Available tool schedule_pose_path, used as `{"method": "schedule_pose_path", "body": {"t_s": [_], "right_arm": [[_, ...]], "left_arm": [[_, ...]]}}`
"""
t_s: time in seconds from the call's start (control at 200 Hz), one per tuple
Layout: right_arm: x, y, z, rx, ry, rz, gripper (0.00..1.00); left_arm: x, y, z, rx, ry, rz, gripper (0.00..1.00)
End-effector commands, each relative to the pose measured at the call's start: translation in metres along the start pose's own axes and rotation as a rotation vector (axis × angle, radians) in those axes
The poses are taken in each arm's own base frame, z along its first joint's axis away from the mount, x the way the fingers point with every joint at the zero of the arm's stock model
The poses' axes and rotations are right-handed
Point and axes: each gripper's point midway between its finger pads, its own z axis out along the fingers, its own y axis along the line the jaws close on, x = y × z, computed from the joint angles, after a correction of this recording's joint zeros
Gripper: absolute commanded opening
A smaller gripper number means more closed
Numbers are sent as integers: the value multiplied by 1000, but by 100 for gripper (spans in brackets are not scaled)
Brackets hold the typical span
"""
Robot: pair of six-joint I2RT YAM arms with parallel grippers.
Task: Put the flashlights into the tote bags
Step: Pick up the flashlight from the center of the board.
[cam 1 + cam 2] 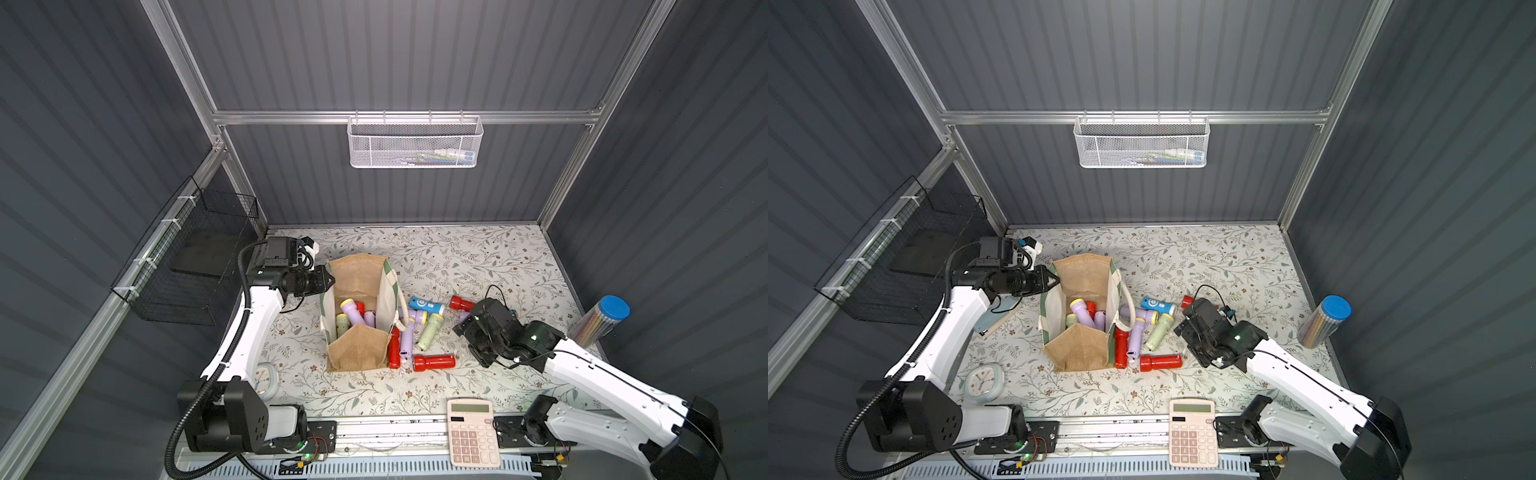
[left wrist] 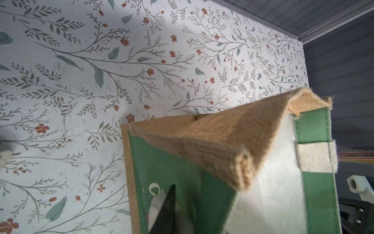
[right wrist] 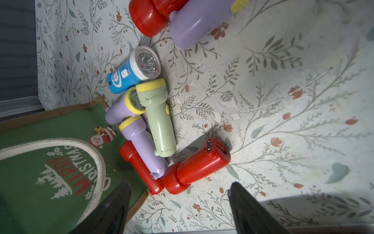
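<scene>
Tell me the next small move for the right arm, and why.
Probably lower the right gripper onto the red flashlight nearest it. Its jaws are open and empty, nothing lies on that flashlight, and the left gripper grips the rim of the bag.

The tote bag (image 3: 60, 125) reads "MERRY CHRISTMAS".

The floral table (image 1: 478, 266) was lit brightly from above in both top views — the grey walls (image 1: 374, 62) were left dim and were bowed toward the frame edges. In the wrist views shadows were cast over the table, glare was caught on a red flashlight (image 3: 200, 164), and the tote bag (image 2: 212, 141) rim and the right gripper (image 3: 179, 185) were blurred.
</scene>
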Motion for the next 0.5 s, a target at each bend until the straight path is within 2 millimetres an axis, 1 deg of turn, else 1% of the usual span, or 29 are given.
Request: {"method": "schedule_pose_path", "body": {"t_s": [0.0, 0.06, 0.07, 0.1, 0.2, 0.255, 0.355, 0.43, 0.495], "right_arm": [[7, 14, 7, -20, 11, 124, 81], [12, 15, 16, -22, 29, 152, 81], [14, 12, 22, -1, 31, 155, 81], [18, 11, 28, 15, 44, 164, 81], [34, 11, 42, 43, 101, 170, 80], [42, 10, 46, 66, 129, 178, 80], [57, 2, 55, 122, 181, 203, 78], [60, -2, 56, 146, 184, 213, 77], [58, -3, 53, 148, 165, 216, 77]], "left_arm": [[-5, -8, -13, 21, -29, 4, 21], [-6, -10, -15, 24, -36, 5, 21], [-6, -10, -15, 26, -37, 6, 21], [-6, -11, -16, 27, -39, 7, 21], [-7, -11, -19, 25, -49, 12, 21], [-8, -12, -20, 25, -53, 14, 21], [-7, -13, -22, 30, -57, 16, 21], [-6, -14, -24, 30, -61, 21, 22], [-6, -14, -26, 28, -67, 24, 22]]}}
